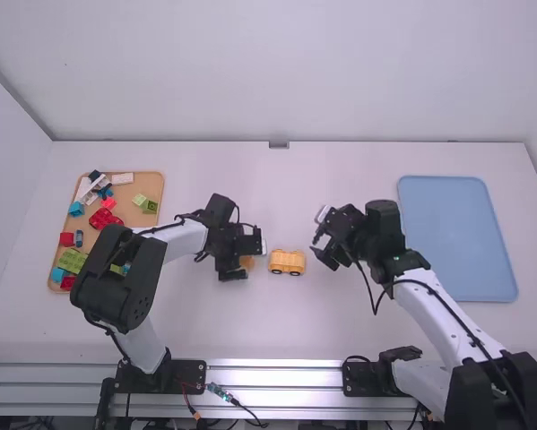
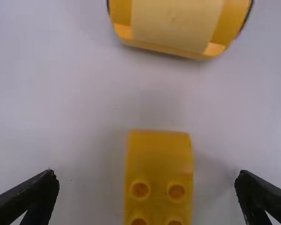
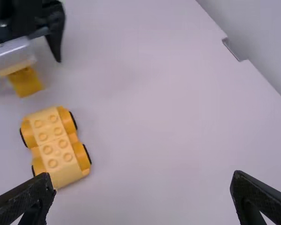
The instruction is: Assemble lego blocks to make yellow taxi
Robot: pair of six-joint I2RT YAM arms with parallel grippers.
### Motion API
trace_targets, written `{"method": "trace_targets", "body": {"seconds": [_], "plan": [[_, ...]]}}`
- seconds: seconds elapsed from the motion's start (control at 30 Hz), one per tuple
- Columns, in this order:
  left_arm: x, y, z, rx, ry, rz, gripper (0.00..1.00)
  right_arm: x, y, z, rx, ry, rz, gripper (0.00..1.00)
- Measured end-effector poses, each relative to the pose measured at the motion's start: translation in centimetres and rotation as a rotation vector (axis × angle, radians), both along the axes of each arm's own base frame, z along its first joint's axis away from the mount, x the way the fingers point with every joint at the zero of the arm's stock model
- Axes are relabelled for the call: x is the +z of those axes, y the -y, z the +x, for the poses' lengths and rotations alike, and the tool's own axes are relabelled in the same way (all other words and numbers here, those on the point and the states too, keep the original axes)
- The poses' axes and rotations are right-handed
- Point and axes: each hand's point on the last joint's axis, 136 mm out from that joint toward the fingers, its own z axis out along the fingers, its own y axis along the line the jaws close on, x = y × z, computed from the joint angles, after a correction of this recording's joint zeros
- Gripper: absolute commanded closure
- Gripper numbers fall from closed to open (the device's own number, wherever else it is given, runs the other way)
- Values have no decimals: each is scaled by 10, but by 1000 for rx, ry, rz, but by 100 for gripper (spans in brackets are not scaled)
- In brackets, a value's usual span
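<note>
The yellow wheeled base (image 1: 287, 262) rests on the table between the two arms; the right wrist view has this wheeled base (image 3: 54, 143) with studs on top. Just left of it, my left gripper (image 1: 243, 254) is low over a yellow block (image 1: 246, 262). In the left wrist view the studded yellow block (image 2: 159, 176) lies between the spread fingers of my left gripper (image 2: 147, 178), touching neither. My right gripper (image 1: 318, 250) stands open to the right of the wheeled base; the right wrist view has nothing between the fingers of my right gripper (image 3: 142, 183).
A tan tray (image 1: 151, 183) with several coloured blocks, among them red (image 1: 66, 239) and green ones (image 1: 72, 260), lies at the left. On the right, beyond the right arm, is a blue tray (image 1: 458, 237).
</note>
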Motion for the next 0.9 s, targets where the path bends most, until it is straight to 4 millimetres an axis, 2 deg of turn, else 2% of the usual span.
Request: {"method": "trace_targets", "body": {"seconds": [0.07,0.2,0.3,0.43,0.6,0.9], "plan": [[1,3,-1,-23,2,-17,1,-6,-4,-2,27,6,11,1],[8,7,-8,-97,-12,-113,1,-37,-15,-5,98,-5,52,1],[16,1,-3,-88,-10,-201,1,-64,-24,-13,153,-49,92,1],[25,-4,-1,-108,8,-282,1,-82,-30,-24,212,-86,117,1],[32,8,4,-181,104,-372,1,-94,-35,-29,260,-97,131,1],[19,11,1,-109,191,-453,1,-106,-51,-35,336,-91,158,1]]}}
